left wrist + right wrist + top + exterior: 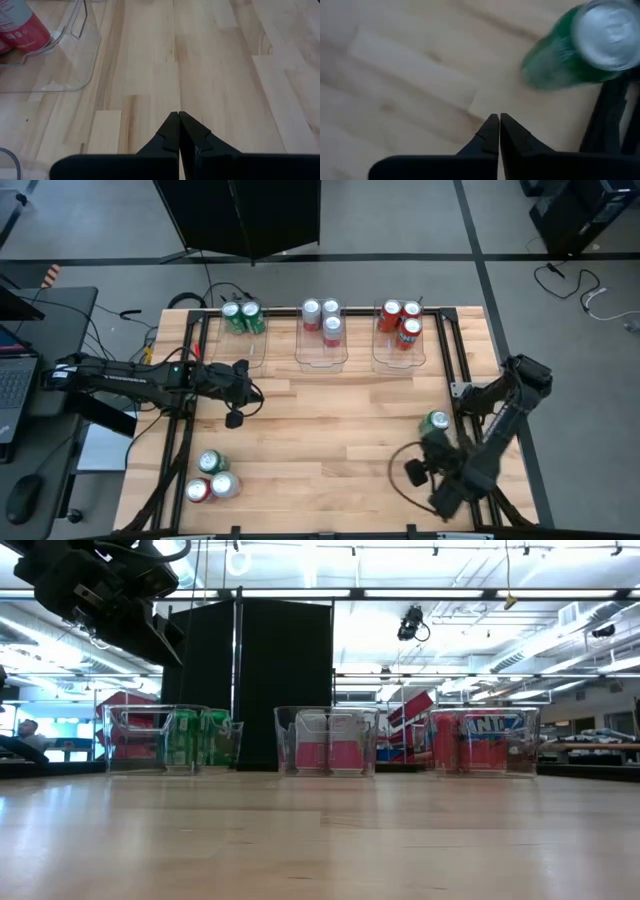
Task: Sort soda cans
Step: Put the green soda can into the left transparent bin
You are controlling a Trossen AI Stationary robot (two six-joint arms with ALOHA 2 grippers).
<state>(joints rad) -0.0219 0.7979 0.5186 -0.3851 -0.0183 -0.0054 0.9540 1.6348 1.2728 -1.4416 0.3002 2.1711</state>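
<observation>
The table (330, 420) is pale striped wood. The left clear bin (238, 340) contains green cans (243, 316). The middle bin (321, 345) contains silver-white cans (322, 318) with red lower bands. The right bin (398, 348) contains red cans (401, 320). Both arms are black. All can tops are silver.

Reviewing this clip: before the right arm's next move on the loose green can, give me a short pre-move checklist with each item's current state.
1. Right gripper holding a can: not ok, shut on nothing.
2. Green can upright beside it: ok.
3. Left gripper out of the way, shut mid-table: ok.
4. Green bin has room: ok, two cans inside.
5. Three cans at front left still unsorted: not ok.
6. Path to bins free: ok.
</observation>
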